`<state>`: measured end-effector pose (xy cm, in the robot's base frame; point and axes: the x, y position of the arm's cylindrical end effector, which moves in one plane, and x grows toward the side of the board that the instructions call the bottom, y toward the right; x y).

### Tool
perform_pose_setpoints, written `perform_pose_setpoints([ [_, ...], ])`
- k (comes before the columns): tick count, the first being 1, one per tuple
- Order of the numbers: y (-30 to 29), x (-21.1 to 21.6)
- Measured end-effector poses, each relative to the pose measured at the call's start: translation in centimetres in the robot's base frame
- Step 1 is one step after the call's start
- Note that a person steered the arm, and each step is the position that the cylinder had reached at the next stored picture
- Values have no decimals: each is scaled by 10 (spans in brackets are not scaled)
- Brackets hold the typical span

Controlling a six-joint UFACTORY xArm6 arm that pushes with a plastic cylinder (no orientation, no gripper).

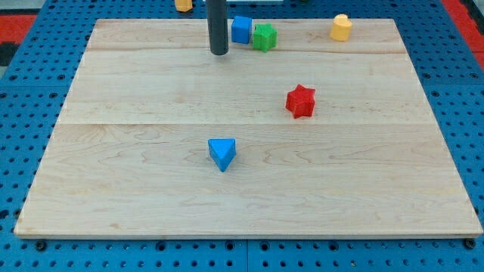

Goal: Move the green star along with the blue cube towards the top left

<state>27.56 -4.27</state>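
While the dark straight rod comes down from the top edge of the frame, my tip (218, 53) stands on the pale wooden tabletop (151, 189) in the upper middle, just left of the blue cube (241, 29) and apart from it. This end effector has no jaws, so it holds nothing. The green star (264, 37) lies right beside the blue cube, at its lower right, and seems to touch it. A yellow rounded block (341, 27) sits in the upper right. The red star (300, 101) is right of centre, and the blue triangular block (222, 153) lies below the centre. One orange block (184, 4) is partly visible at the top edge, off the tabletop.
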Motion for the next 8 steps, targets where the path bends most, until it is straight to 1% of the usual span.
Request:
perform_pose_setpoints([
  [8, 0, 28],
])
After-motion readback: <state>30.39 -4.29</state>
